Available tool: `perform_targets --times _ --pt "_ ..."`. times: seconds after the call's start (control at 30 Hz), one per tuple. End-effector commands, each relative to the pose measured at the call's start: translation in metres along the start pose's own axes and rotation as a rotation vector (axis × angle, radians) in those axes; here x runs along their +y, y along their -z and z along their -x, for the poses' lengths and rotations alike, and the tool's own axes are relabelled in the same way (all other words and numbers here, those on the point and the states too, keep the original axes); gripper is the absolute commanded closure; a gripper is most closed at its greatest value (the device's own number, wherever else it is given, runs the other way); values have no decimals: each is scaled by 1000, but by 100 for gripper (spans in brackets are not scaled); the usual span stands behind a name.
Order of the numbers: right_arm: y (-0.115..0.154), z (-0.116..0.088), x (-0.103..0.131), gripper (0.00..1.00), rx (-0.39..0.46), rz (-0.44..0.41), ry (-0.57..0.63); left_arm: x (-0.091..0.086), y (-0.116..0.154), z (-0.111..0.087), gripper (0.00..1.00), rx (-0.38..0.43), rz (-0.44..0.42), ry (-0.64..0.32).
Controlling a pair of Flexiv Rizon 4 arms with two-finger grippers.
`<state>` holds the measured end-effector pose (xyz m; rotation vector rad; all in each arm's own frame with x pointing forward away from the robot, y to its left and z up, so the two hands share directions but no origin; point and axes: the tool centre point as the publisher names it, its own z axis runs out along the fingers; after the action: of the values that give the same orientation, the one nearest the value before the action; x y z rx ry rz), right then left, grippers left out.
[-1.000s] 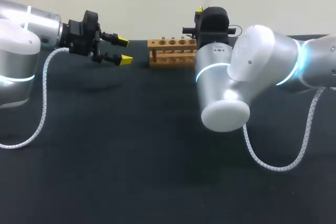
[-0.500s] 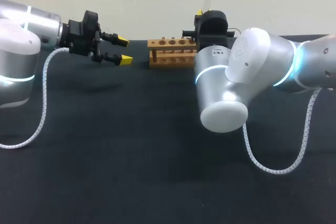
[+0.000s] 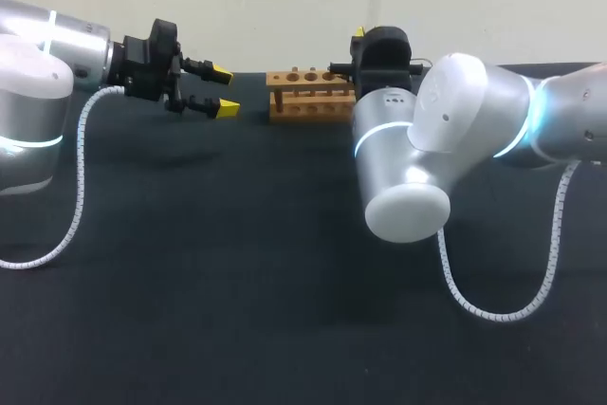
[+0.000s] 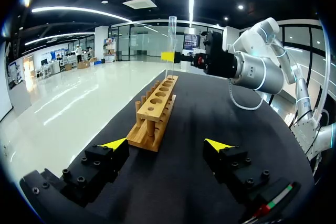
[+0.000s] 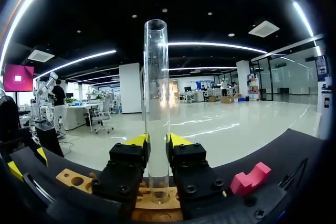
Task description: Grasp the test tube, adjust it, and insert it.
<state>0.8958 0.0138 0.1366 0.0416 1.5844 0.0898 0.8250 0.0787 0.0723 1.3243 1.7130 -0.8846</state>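
We see the clear glass test tube (image 5: 156, 103) standing upright in our right gripper (image 5: 156, 141), whose two yellow-tipped fingers press it from both sides low on its length, so the open mouth rises well above them. Its rounded bottom hangs over the top board of the light wooden rack (image 3: 311, 94) at the end nearest that gripper; we cannot tell whether it has entered a hole. The rack sits at the upper middle of the head view, on the far part of the black table (image 3: 237, 263), with a row of round holes facing upward. In the right wrist view a small pink notched block (image 5: 251, 178) sits on the gripper's black housing. Our left gripper (image 3: 224, 90) hangs above the table at the upper left of the head view, apart from the rack and pointing toward it, fingers spread with nothing between them.
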Motion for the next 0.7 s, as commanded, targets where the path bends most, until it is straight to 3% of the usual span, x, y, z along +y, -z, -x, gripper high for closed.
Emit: perform_targets --times 0.03,0.07,0.1,0.7 --pt "-2 -6 -2 100 -2 154 -5 -1 0 -1 2 -3 3 -3" --pt "-2 -6 -2 100 0 154 -7 -1 0 -1 58 -3 3 -3" --pt "-2 -7 -2 100 1 153 -8 -1 0 -1 100 -3 3 -3" --pt "-3 -27 -4 100 28 171 -26 -1 0 -1 100 -3 3 -3"
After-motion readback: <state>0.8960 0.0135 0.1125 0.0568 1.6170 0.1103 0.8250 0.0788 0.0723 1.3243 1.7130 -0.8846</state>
